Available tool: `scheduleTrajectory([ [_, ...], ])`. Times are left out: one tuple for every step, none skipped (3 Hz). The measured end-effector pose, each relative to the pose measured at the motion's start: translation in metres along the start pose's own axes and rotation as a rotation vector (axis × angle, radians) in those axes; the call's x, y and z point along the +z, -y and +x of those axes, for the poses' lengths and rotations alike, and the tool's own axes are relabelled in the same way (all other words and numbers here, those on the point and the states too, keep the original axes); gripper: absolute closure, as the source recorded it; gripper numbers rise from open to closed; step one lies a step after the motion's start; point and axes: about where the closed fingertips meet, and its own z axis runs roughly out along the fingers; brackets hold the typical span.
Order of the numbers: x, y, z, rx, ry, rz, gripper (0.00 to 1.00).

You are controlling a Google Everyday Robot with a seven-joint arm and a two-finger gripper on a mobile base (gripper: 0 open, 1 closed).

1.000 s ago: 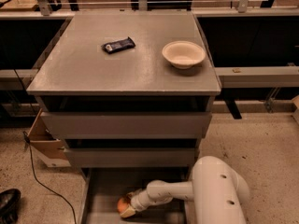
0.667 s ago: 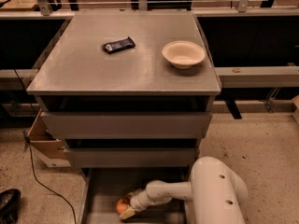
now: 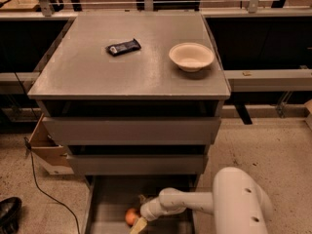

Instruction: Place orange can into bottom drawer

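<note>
The orange can [image 3: 130, 216] is a round orange ball lying inside the open bottom drawer [image 3: 105, 206], the lowest grey tray pulled out under the cabinet. My white arm reaches in from the lower right. My gripper [image 3: 138, 224] is at the ball's right side, down in the drawer, at the frame's bottom edge. Whether it touches the ball cannot be told. The two upper drawers [image 3: 131, 130] are shut.
On the cabinet top [image 3: 87, 77] lie a dark flat snack bar [image 3: 123, 47] and a white bowl [image 3: 191, 56]. A cardboard box [image 3: 48, 152] and a black cable [image 3: 44, 189] are on the floor to the left. A dark shoe [image 3: 9, 213] is at the bottom left.
</note>
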Motion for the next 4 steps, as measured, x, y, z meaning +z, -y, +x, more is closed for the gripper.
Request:
scheduleTrajectory([
  [-0.046, -0.004, 0.010, 0.044, 0.037, 0.011, 0.00],
  [-0.106, -0.008, 0.021, 0.078, 0.045, 0.052, 0.00],
  [-0.154, -0.020, 0.008, 0.064, 0.076, 0.068, 0.00],
  [-0.162, -0.020, 0.009, 0.067, 0.080, 0.078, 0.00],
])
